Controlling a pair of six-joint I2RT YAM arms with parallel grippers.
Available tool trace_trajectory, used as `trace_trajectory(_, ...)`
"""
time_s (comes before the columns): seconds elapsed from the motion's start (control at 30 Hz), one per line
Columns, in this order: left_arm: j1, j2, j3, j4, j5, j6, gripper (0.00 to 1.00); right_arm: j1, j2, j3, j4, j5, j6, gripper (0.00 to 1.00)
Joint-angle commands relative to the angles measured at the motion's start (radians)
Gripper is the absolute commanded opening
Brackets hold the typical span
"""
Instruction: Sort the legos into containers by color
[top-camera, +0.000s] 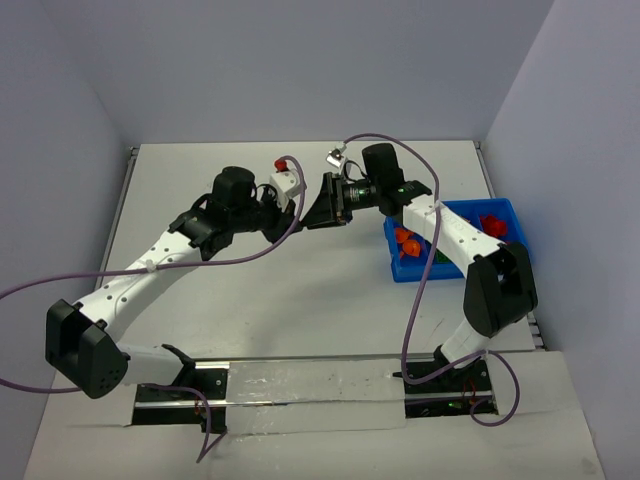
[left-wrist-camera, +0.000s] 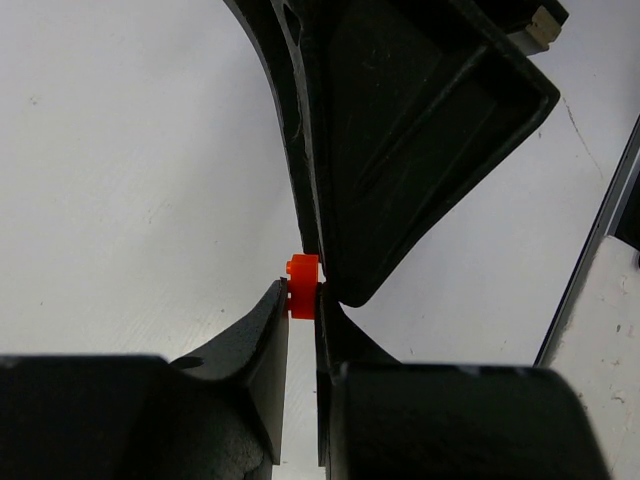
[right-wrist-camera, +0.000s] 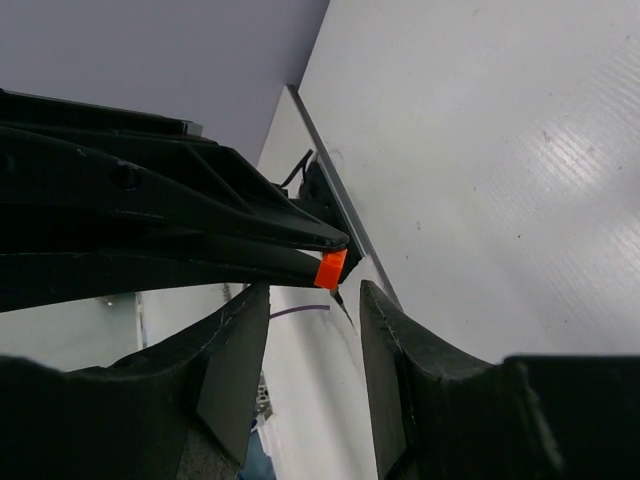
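Observation:
In the left wrist view a small orange lego (left-wrist-camera: 302, 285) is pinched at the very tips of my left gripper (left-wrist-camera: 302, 297), which is shut on it. It hangs in the air over the back middle of the table (top-camera: 300, 290). My right gripper (right-wrist-camera: 313, 292) faces it tip to tip, jaws open, with the orange lego (right-wrist-camera: 330, 268) just beyond its fingertips and not between them. In the top view the two grippers meet at the left gripper (top-camera: 308, 212) and the right gripper (top-camera: 322, 208); the lego is hidden there. The blue bin (top-camera: 510, 210) lies at the right.
The bin holds red legos (top-camera: 490, 222) at the back and orange legos (top-camera: 408, 243) at the front left; my right arm crosses over it. A small red piece (top-camera: 280, 162) lies near the table's back edge. Purple cables loop around both arms.

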Motion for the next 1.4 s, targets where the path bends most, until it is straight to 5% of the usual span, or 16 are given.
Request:
trace_trajectory(0.0,-0.024,-0.002,0.061,0.030,0.014,0.005,0.00,-0.007,0.009,-0.015,0.079,-0.041,0.040,0.47)
trace_trajectory(0.47,-0.025,0.008,0.094,0.023,0.029,-0.012,0.00,-0.029,0.015,-0.030,0.096,-0.053,0.051,0.42)
trace_trajectory(0.7,-0.028,0.021,0.102,0.028,0.012,-0.016,0.02,-0.023,0.011,-0.042,0.116,-0.070,0.058,0.25)
trace_trajectory(0.8,-0.028,0.030,0.102,0.036,-0.030,-0.015,0.13,-0.017,0.006,-0.048,0.142,-0.111,0.067,0.13)
trace_trajectory(0.9,-0.028,0.040,0.102,0.044,-0.073,-0.024,0.40,-0.011,-0.005,-0.056,0.173,-0.149,0.093,0.01)
trace_trajectory(0.93,-0.028,0.042,0.100,0.047,-0.084,-0.028,0.49,-0.011,-0.010,-0.053,0.162,-0.149,0.077,0.00)
trace_trajectory(0.97,-0.027,0.040,0.096,0.052,-0.098,-0.035,0.69,-0.015,-0.016,-0.044,0.110,-0.139,0.043,0.00)
trace_trajectory(1.07,-0.017,0.036,0.094,0.051,-0.118,-0.049,0.99,-0.044,-0.037,-0.025,0.012,-0.098,-0.072,0.00)
trace_trajectory(1.27,0.134,0.007,0.087,0.032,-0.065,-0.122,0.99,-0.194,-0.095,0.041,-0.307,0.121,-0.356,0.00)
trace_trajectory(1.37,0.231,0.000,0.061,0.037,-0.020,-0.163,0.99,-0.281,-0.112,0.092,-0.461,0.358,-0.542,0.00)
